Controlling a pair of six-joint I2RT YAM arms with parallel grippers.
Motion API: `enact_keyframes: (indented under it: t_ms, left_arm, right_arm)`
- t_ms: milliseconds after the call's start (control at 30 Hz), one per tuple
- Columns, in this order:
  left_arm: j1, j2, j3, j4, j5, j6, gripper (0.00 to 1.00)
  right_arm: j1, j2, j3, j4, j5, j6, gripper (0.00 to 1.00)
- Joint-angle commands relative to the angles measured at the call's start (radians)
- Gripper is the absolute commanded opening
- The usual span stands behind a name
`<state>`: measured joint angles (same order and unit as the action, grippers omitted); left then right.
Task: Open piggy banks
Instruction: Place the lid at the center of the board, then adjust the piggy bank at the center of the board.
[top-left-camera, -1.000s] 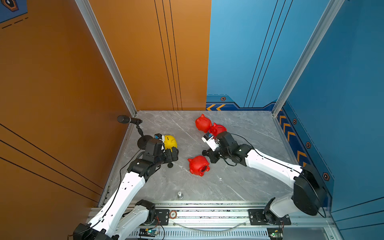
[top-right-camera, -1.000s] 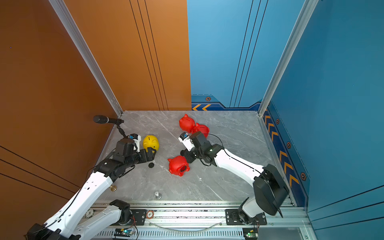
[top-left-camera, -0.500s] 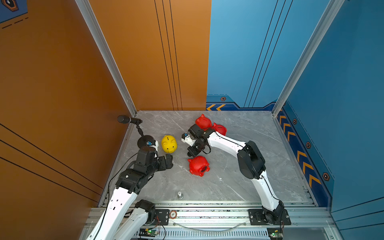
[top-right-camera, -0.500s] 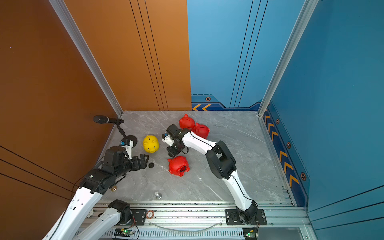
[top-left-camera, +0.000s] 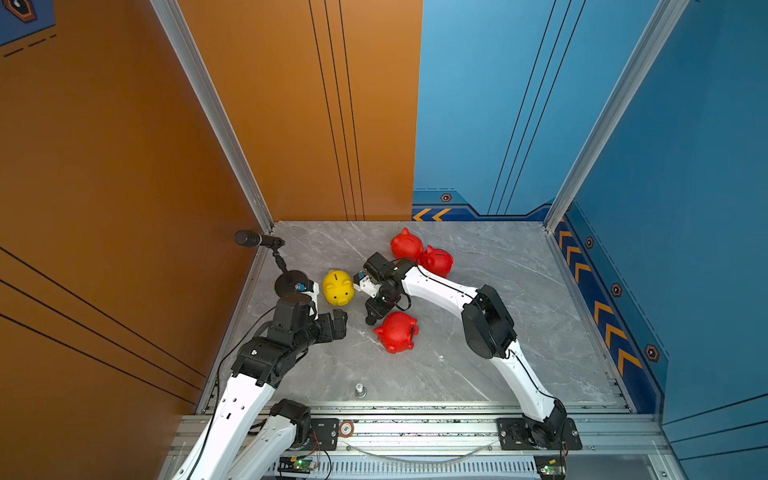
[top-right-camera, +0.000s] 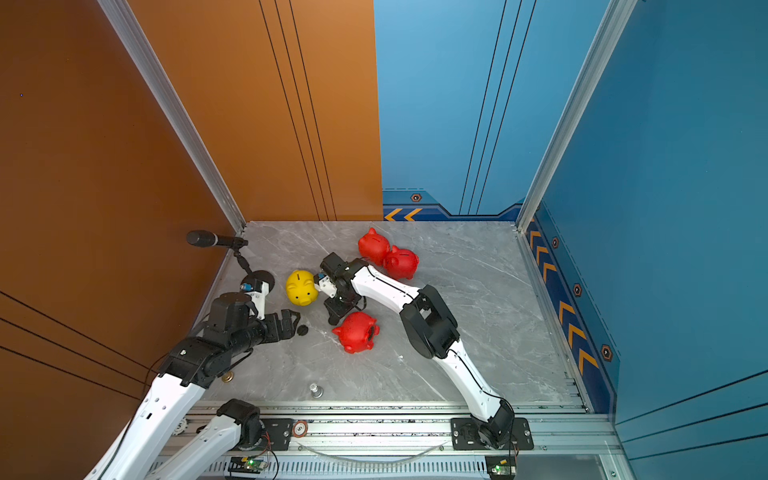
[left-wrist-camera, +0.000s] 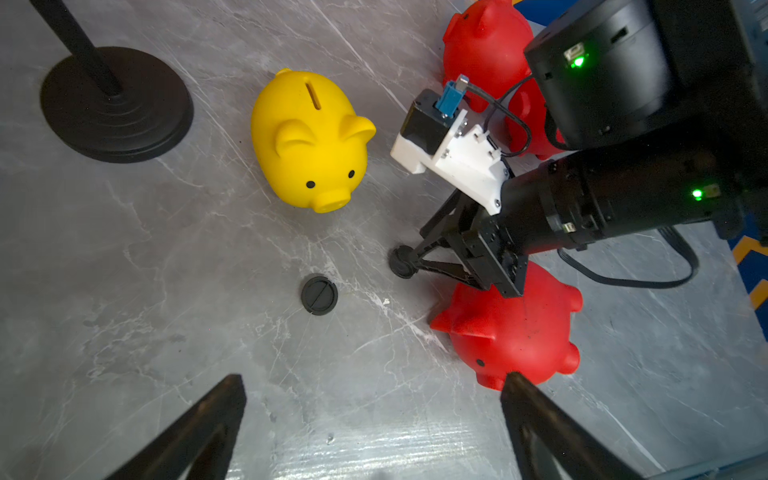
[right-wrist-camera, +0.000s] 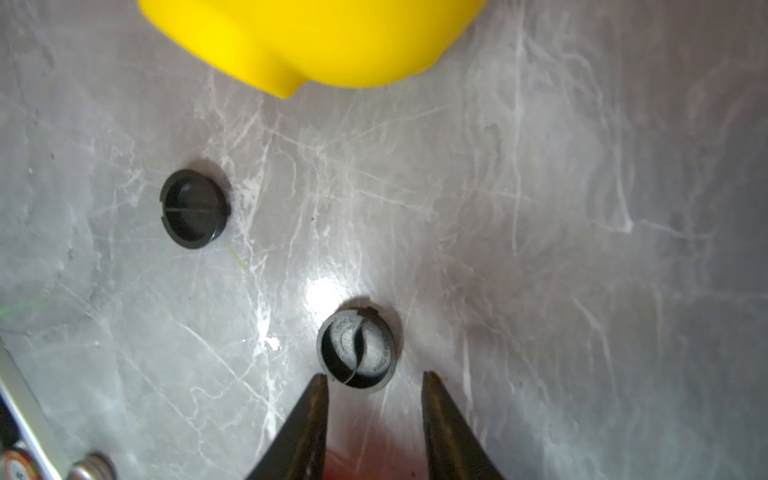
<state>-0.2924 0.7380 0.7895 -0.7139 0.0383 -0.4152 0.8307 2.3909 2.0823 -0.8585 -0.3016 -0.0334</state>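
Observation:
The yellow piggy bank (top-left-camera: 338, 287) (left-wrist-camera: 311, 141) stands upright at the left of the table. One red piggy bank (top-left-camera: 397, 332) (left-wrist-camera: 515, 332) lies on its side nearer the front. Two red piggy banks (top-left-camera: 406, 245) (top-left-camera: 436, 261) touch each other at the back. My right gripper (top-left-camera: 371, 318) (right-wrist-camera: 374, 374) is open and points down between the yellow bank and the front red one. A black plug (right-wrist-camera: 356, 355) lies on the table just past its tips. My left gripper (top-left-camera: 340, 321) (left-wrist-camera: 374, 378) is open and empty, in front of the yellow bank. A second black plug (left-wrist-camera: 319, 294) (right-wrist-camera: 193, 208) lies loose ahead of it.
A microphone stand (top-left-camera: 291, 282) with a round black base sits by the left wall, close behind my left wrist. A small metal post (top-left-camera: 359, 390) stands near the front edge. Orange and blue walls (top-left-camera: 602, 232) close in three sides, and a metal rail (top-left-camera: 415, 428) runs along the front.
My right arm swung from the back red banks to the gap beside the yellow bank, and its jaws went from shut to open above a black plug. My left gripper drew back from the yellow bank.

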Motion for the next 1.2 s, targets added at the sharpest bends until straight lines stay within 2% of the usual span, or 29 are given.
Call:
enact_keyframes:
  t_ms: [0,133,267,400,467,533,600,733,933,1067,1167]
  left_arm:
    - [0.011,0.037,-0.004,0.039,0.124,-0.019,0.98]
    - [-0.014,0.095,-0.027,0.097,0.213,-0.052,0.98]
    - [-0.065,0.134,-0.072,0.176,0.231,-0.085,0.98]
    - [-0.108,0.189,-0.103,0.263,0.251,-0.115,0.98]
    - [-0.134,0.215,-0.117,0.300,0.241,-0.122,0.98]
    - [-0.151,0.238,-0.144,0.373,0.253,-0.134,0.98]
    - [-0.157,0.261,-0.178,0.474,0.290,-0.162,0.98]
    - [-0.165,0.301,-0.254,0.692,0.334,-0.231,0.98]
    - [-0.184,0.397,-0.275,0.796,0.335,-0.256,0.98]
    - [-0.198,0.460,-0.276,0.846,0.345,-0.269,0.98]
    - [-0.200,0.483,-0.281,0.877,0.333,-0.282,0.98]
  right_arm:
    - [-0.028,-0.052,0.012,-0.032,0.030,0.011,0.53]
    - [-0.062,-0.168,-0.113,0.064,0.058,0.048,0.63]
    - [-0.101,-0.309,-0.279,0.180,0.043,0.093,0.67]
    - [-0.157,-0.442,-0.463,0.252,-0.032,0.142,0.71]
    - [-0.180,-0.507,-0.554,0.295,-0.089,0.163,0.82]
    - [-0.204,-0.566,-0.640,0.348,-0.166,0.189,0.88]
    - [-0.221,-0.618,-0.724,0.397,-0.235,0.213,0.88]
    - [-0.253,-0.693,-0.877,0.535,-0.380,0.287,0.89]
    - [-0.260,-0.728,-1.008,0.693,-0.502,0.403,0.82]
    - [-0.255,-0.748,-1.077,0.785,-0.540,0.459,0.73]
    - [-0.255,-0.748,-1.119,0.860,-0.569,0.505,0.58]
